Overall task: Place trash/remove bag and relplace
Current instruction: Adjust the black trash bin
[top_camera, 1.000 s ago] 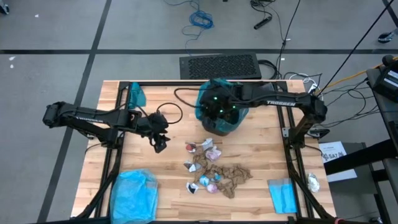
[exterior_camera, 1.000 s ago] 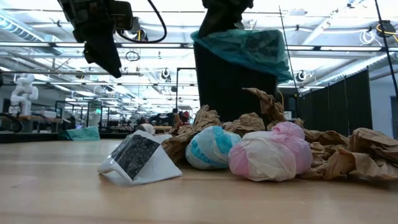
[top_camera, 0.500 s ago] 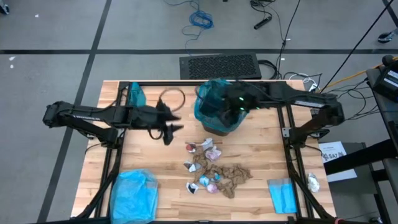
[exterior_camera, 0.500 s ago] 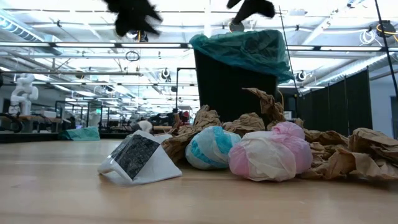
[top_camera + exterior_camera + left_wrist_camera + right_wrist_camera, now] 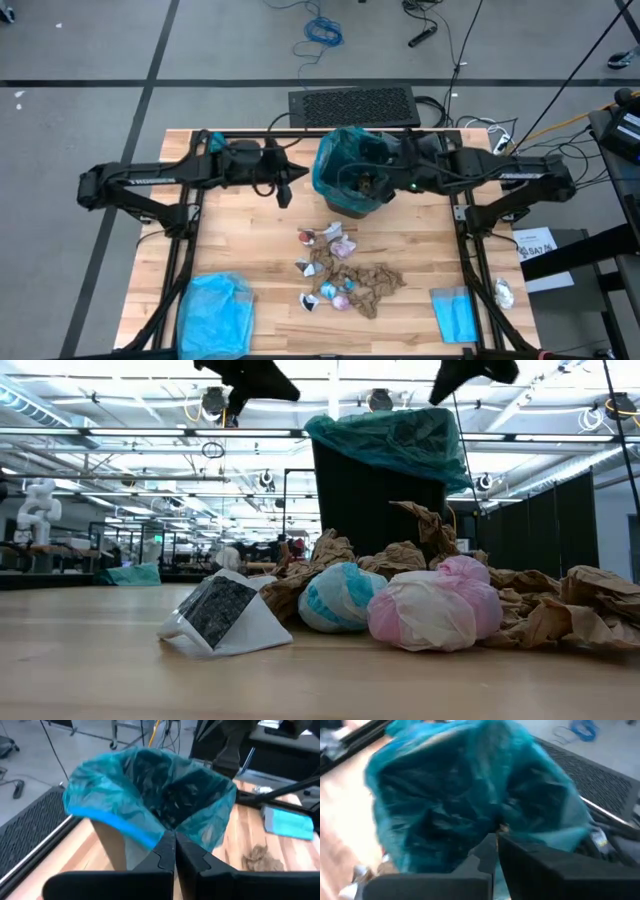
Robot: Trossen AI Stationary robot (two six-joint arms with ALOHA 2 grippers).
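Observation:
A small black bin [image 5: 375,495] stands at the table's far middle. The teal-green bag [image 5: 345,165] lines it and is folded over its rim [image 5: 390,440]. A brown scrap [image 5: 365,185] lies inside. The trash [image 5: 345,272], a heap of brown paper with white, pink and blue wrappers [image 5: 430,610], lies on the table in front of the bin. My left gripper [image 5: 290,183] is shut. It hangs left of the bin and points at the bag [image 5: 150,795] without touching it. My right gripper [image 5: 388,178] is shut above the bin's right rim, looking down into the bag [image 5: 470,800].
A paler sky-blue bag [image 5: 215,310] lies at the near left corner and a teal bundle [image 5: 220,152] at the far left. A flat blue pack [image 5: 455,315] and a white wrapper [image 5: 503,292] lie near right. A black grate [image 5: 352,105] lies beyond the far edge.
My left gripper has risen and gone toward the far edge and the bin, tipping from pointing down to nearly level, and has shut. My right gripper has drawn back from over the bin's middle toward the table's right edge and stands above the right rim.

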